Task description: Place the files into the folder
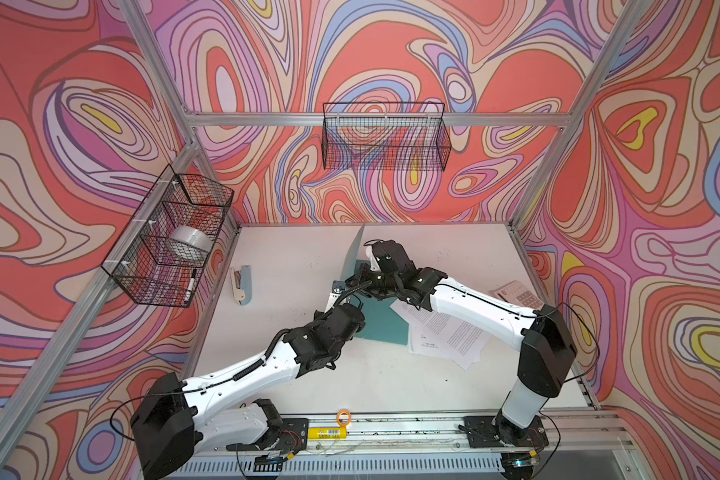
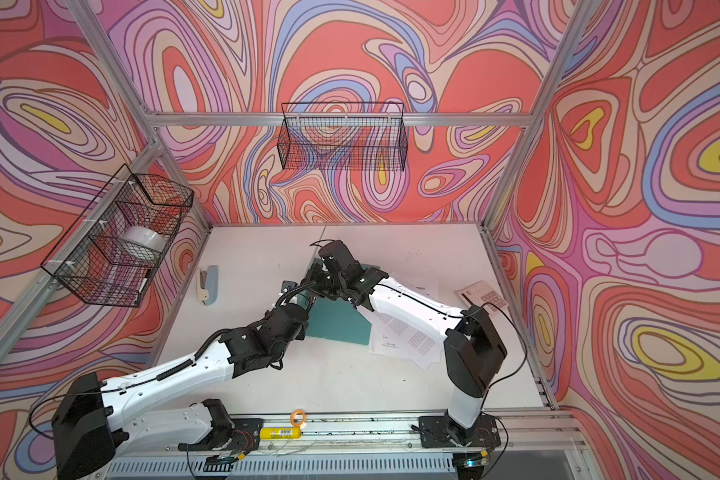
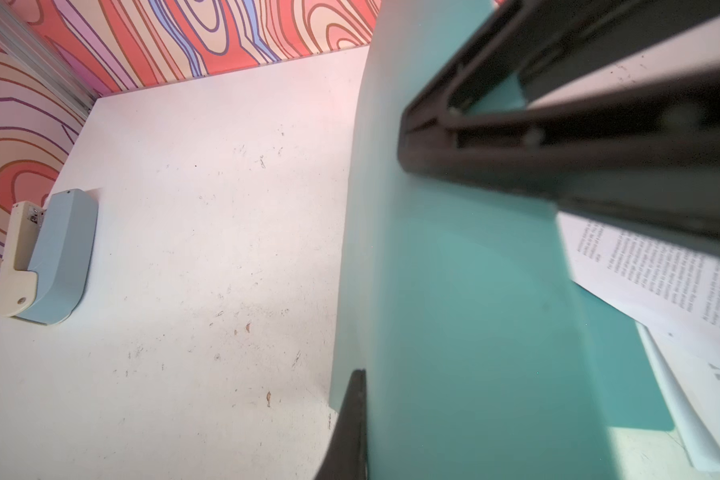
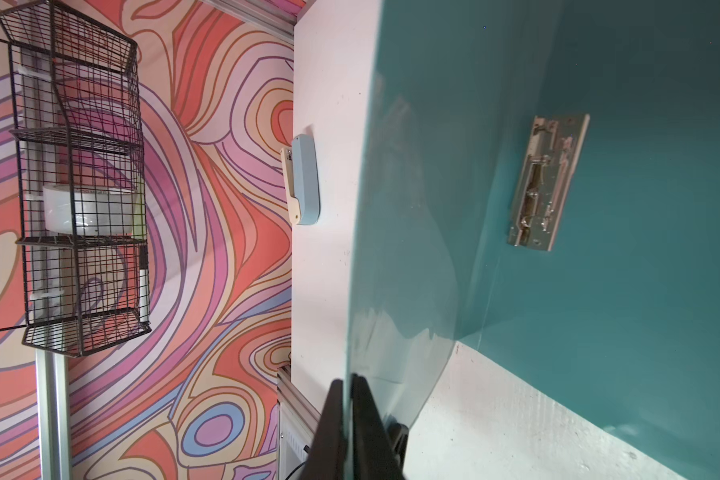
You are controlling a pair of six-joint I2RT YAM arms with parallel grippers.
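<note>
One folder [image 1: 381,326], one stapler [image 1: 242,284], one calculator [image 1: 518,296], two baskets [image 1: 385,137], several files [image 1: 445,336]

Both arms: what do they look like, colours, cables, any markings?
The left arm and right arm match: smooth white link shells with black joint housings and black wrists. A ribbed black hose runs along the left forearm; thin black cables loop at the joints. The right tool has flat black fingers. No legible markings.

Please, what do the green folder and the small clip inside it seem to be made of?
The folder is probably thin plastic with a glossy finish: its raised cover bends in a smooth curve and shows reflections. The clip looks like metal: it is silvery and shiny, with darker patches that seem worn.
</note>
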